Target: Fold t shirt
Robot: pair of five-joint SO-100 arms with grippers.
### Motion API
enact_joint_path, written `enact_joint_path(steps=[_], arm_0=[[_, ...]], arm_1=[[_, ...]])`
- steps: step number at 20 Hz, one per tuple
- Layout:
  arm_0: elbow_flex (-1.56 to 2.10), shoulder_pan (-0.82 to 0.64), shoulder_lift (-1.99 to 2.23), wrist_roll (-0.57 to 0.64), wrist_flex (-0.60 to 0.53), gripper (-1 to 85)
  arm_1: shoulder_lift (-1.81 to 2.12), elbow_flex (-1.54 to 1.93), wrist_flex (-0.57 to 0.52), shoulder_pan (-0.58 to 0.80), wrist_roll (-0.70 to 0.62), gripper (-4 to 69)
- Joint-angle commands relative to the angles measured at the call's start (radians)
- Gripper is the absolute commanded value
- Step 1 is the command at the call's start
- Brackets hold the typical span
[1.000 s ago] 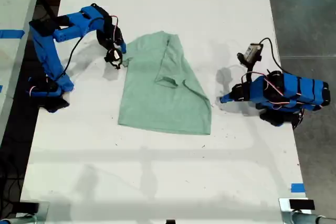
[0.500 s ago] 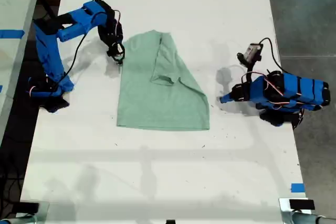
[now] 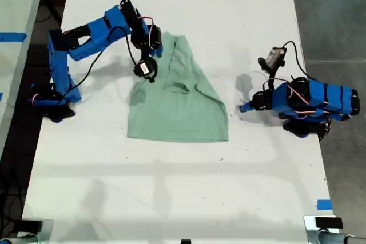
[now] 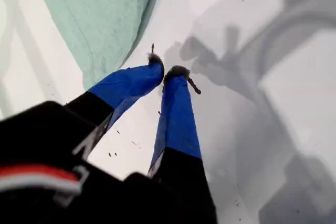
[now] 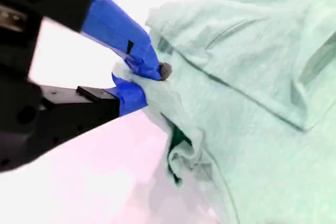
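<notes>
On the white surface [image 3: 171, 198], the t shirt [image 3: 183, 107] is lying partly folded. My second claw [image 5: 139, 82] is pinching its edge, lifting it for another fold. My first claw [image 4: 169, 72], nearly closed and empty, is resting beside the cloth.

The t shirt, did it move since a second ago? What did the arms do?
My second pincer, shut on the edge of the t shirt, has lifted that edge and carried it toward the exterior view's right, starting a fold. The shirt's lower hem stayed flat on the table. My first pincer stayed shut and parked beside the shirt.
</notes>
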Motion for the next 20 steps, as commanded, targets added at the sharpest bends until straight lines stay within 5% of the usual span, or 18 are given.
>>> enact_joint_path(steps=[1,4,10,14,17,20], arm_0=[[-0.072,0.087,-0.012,-0.049,-0.057,0.0],[-0.072,0.158,-0.051,-0.092,-0.126,0.0],[-0.072,0.169,-0.097,-0.089,-0.16,17.7],[-0.067,0.1,0.143,-0.057,-0.061,14.8],[-0.011,0.057,0.417,-0.055,0.009,0.0],[0.117,0.104,0.727,-0.091,0.015,0.0]], arm_1=[[0.008,0.051,-0.011,0.002,-0.014,4.1],[0.008,0.051,-0.011,0.002,-0.014,4.1],[0.008,0.051,-0.011,0.0,-0.014,4.1],[0.008,0.051,-0.012,0.0,-0.017,4.1],[0.008,0.051,-0.012,0.0,-0.017,4.1],[0.008,0.051,-0.012,0.0,-0.017,4.1]])
